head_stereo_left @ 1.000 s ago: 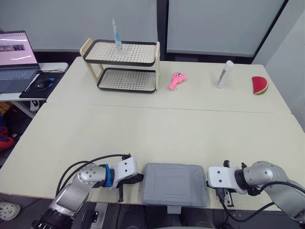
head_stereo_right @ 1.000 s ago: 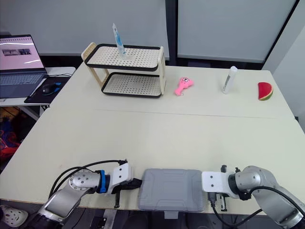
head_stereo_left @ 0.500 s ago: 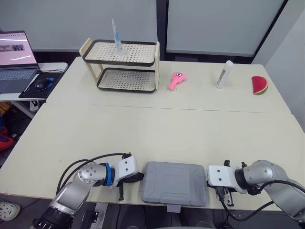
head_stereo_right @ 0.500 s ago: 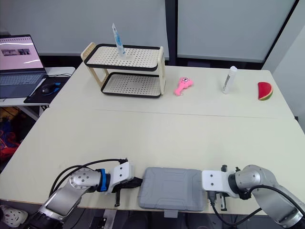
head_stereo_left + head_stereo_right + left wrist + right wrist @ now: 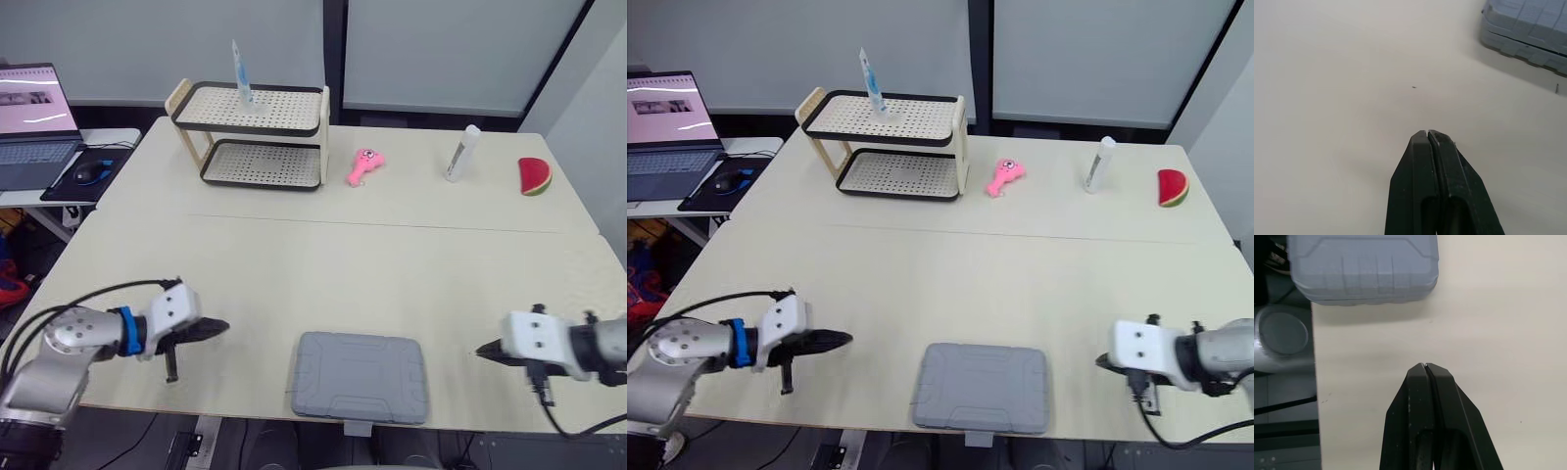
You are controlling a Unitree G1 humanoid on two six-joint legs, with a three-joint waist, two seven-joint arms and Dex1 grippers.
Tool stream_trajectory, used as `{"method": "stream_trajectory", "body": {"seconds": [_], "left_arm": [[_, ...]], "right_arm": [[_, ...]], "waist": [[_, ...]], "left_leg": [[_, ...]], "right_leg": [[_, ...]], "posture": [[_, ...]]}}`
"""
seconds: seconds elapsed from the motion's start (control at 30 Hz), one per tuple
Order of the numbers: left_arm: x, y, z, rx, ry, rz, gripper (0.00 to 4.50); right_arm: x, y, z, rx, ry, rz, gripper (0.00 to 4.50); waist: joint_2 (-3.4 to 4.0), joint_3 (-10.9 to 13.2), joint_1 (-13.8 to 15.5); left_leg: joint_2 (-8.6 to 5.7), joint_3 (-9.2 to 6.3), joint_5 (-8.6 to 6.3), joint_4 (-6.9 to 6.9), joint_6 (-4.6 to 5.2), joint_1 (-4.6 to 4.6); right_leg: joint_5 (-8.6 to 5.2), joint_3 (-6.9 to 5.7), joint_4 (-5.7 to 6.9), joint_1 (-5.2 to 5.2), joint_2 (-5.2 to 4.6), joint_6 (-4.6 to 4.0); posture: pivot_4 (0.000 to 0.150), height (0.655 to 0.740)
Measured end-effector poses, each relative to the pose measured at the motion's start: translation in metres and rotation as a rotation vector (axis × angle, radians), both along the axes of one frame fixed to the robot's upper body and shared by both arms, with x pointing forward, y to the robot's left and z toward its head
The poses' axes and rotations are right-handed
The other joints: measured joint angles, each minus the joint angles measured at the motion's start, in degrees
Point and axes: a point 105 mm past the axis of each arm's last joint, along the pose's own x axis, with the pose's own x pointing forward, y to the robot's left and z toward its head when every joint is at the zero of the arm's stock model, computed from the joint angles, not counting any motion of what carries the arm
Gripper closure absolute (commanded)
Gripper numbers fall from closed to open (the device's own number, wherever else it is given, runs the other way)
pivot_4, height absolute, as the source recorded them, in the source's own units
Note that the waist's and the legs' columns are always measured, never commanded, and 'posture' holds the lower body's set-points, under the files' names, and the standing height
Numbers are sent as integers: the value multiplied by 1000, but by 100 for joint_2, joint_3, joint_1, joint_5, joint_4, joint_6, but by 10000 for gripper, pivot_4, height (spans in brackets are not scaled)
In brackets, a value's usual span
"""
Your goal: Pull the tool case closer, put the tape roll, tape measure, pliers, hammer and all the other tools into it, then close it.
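Tool case (image 5: 360,377) lid down, long axis left-right

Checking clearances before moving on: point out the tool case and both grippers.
tool case (image 5: 360,377), left eye view, lid centre.
left gripper (image 5: 223,326), left eye view, shut fingertips.
right gripper (image 5: 480,351), left eye view, shut fingertips.

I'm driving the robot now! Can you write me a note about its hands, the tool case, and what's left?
Left gripper: shut, empty, left of the tool case.
Right gripper: shut, empty, right of the case.
Tool case: lid down, at the near edge of the table, touched by neither gripper.
Done: case looks pulled close and closed.
Left: probably nothing, but the lid hides whether the tools are inside, so check.
Far side: rack, pink toy, white tube, watermelon slice.
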Motion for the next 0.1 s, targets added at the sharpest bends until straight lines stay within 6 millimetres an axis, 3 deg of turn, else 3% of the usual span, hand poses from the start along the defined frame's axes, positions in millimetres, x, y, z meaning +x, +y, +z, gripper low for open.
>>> {"method": "stream_trajectory", "body": {"seconds": [0.1], "left_arm": [[3, 9, 11, 13, -20, 36, 45000]], "right_arm": [[-2, -16, 12, -11, 3, -21, 44850]], "waist": [[0, 0, -13]], "left_leg": [[0, 4, 0, -1, 0, 4]], "right_leg": [[0, 3, 0, 1, 0, 0]], "posture": [[1500, 7350]]}}
